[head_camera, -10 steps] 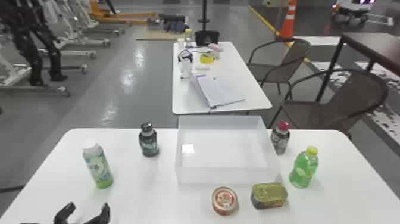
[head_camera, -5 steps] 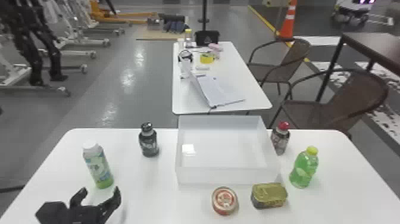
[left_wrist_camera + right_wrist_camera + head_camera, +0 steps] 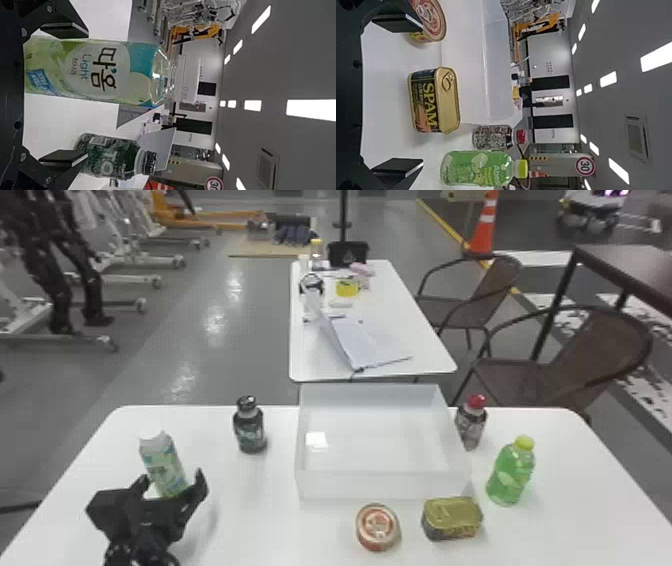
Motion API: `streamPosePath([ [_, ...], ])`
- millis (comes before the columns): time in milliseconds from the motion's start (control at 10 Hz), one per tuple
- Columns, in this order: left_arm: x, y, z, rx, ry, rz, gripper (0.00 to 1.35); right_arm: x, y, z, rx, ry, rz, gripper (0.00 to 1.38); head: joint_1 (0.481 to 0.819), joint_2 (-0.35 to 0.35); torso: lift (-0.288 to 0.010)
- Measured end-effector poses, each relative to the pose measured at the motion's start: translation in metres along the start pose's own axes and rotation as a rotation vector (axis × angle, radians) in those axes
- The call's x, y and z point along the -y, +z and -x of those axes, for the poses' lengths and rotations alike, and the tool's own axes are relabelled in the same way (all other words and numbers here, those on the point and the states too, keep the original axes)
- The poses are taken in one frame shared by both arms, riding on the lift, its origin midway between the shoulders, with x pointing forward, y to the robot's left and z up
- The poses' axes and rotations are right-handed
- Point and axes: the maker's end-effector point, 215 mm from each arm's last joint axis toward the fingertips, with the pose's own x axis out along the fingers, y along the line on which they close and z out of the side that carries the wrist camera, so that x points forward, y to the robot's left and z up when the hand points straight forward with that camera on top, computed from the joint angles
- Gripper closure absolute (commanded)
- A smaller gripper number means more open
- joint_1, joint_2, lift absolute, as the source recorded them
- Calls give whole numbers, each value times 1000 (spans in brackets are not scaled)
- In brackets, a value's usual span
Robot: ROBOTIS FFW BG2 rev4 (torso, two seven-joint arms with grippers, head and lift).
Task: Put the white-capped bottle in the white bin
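Over the table (image 3: 250, 510), your left gripper (image 3: 171, 476) is wide open around the unheld white-capped bottle (image 3: 162, 460), right gripper (image 3: 422, 94) spread and empty, pickup and white bin (image 3: 385, 487) placement undone.

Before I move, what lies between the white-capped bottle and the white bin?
In the head view, the black-capped bottle stands between the white-capped bottle and the white bin, towards the table's far edge.

You're in what looks like a robotics lab or workshop: wheeled metal stands (image 3: 125, 279), black humanoid legs (image 3: 56, 287), orange lifting gear (image 3: 215, 221), traffic cone (image 3: 482, 240), yellow floor line (image 3: 441, 221)
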Motion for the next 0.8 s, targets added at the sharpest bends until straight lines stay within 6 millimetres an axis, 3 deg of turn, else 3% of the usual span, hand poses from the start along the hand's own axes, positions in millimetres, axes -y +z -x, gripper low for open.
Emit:
streamPosePath([
  [100, -5, 4, -10, 7, 13, -8, 297, -2, 1, -3, 3, 8, 0, 104, 549, 0, -100],
  [300, -20, 9, -18, 12, 49, -42, 996, -4, 3, -6, 6, 14, -1, 104, 549, 0, -100],
  [400, -28, 8, -17, 8, 68, -56, 1087, -5, 2, -6, 6, 15, -3, 104, 549, 0, -100],
  [800, -28, -2, -13, -19, 66, -69, 1087, -7, 0, -7, 3, 17, -10, 104, 549, 0, -100],
])
